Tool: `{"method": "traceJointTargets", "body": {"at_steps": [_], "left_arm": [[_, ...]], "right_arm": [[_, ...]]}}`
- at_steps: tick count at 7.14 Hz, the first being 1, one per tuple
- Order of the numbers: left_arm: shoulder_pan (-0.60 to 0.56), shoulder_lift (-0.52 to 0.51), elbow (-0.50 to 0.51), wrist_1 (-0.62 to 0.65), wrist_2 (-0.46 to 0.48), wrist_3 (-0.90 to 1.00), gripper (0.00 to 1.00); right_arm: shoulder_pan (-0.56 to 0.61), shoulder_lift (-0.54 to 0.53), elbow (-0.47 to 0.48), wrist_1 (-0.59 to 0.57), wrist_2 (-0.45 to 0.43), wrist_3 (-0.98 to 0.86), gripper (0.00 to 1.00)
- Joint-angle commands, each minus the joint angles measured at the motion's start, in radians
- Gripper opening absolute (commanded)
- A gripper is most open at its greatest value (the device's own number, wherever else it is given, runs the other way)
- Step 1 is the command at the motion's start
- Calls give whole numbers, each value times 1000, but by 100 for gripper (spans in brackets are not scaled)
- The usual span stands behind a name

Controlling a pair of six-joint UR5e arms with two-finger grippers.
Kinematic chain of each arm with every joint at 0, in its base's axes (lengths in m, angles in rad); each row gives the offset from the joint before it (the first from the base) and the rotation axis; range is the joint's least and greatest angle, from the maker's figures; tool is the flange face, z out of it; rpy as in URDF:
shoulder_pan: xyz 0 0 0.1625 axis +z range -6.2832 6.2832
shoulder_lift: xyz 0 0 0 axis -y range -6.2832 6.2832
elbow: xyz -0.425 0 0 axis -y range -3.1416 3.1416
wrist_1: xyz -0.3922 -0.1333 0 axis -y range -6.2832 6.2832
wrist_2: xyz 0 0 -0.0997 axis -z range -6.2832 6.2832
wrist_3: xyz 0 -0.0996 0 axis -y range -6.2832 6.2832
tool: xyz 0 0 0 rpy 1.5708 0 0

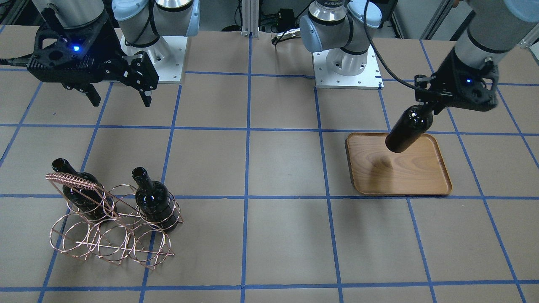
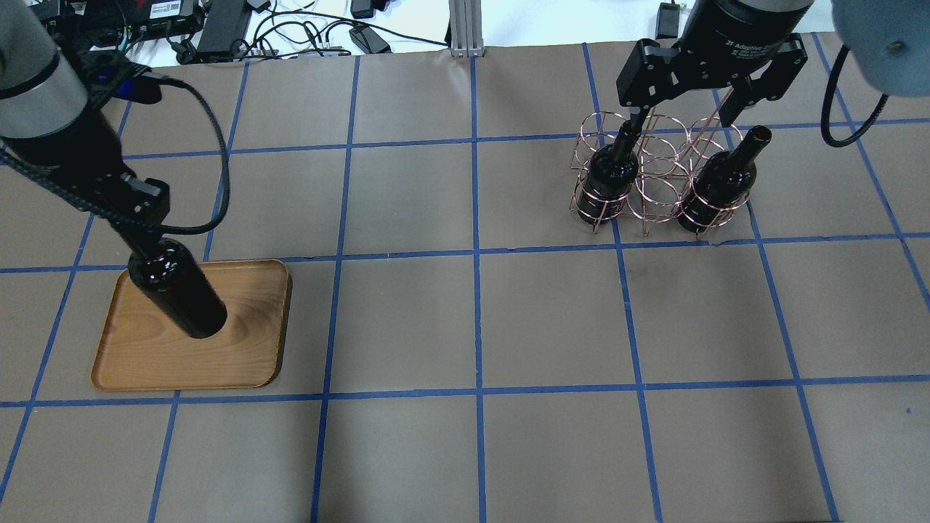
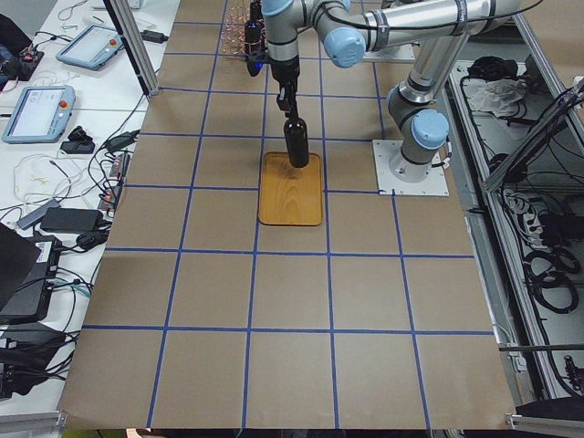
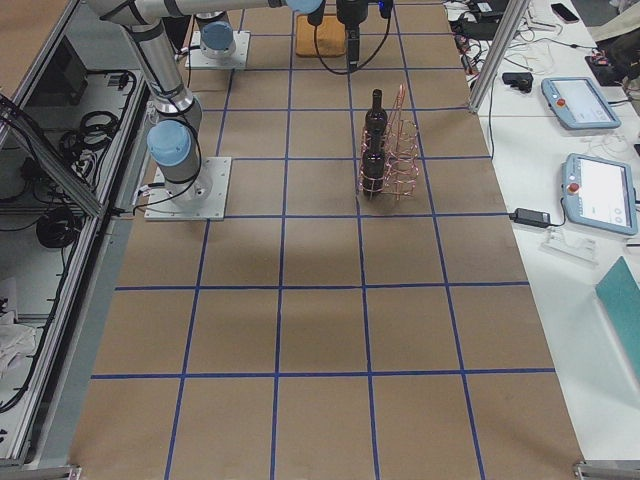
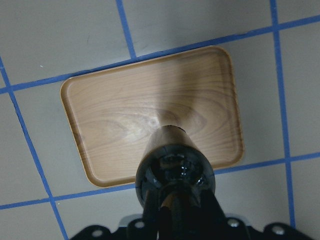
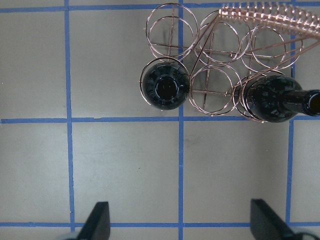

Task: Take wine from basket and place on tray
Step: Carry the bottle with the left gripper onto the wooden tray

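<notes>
Robotics lab; blue-taped grid table (image 2: 545, 319), teach pendants (image 4: 578, 102), cable clutter (image 3: 547, 265), aluminium framing (image 2: 465, 25)

Front camera stares steeply down on the table (image 1: 286, 160) from the operators' side; overhead answers from the opposite side. Two end cameras sight along it from afar. Left wrist camera hangs close over the tray (image 5: 115, 115), right over the basket (image 6: 270, 12); both wide views share them.

Table (image 2: 552, 319): covered in brown paper, marked with a blue tape grid.
Overhead view: aluminium post (image 2: 465, 25) at 12 o'clock; cables and adapters (image 2: 367, 40) at 11 o'clock.
Right side view: teach pendant (image 4: 575, 100) at 2 o'clock, second pendant (image 4: 603, 192) at 3 o'clock.
</notes>
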State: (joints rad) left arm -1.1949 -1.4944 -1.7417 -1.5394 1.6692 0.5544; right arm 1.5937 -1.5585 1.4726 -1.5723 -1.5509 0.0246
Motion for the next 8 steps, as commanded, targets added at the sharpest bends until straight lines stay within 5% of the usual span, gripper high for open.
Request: {"method": "traceJointTargets", "body": {"at_steps": [1,7,8], "left_arm": [[86,0,-77,85,-46,45,4],[90,-20,-104,122,-46,64,3],[90,-24,-104,122,-48,64,45]], "right_arm": [[0,0,0,0,-1,0,100],[0,0,2,3,0,0,100],[0,0,2,-1,0,-2,100]]}}
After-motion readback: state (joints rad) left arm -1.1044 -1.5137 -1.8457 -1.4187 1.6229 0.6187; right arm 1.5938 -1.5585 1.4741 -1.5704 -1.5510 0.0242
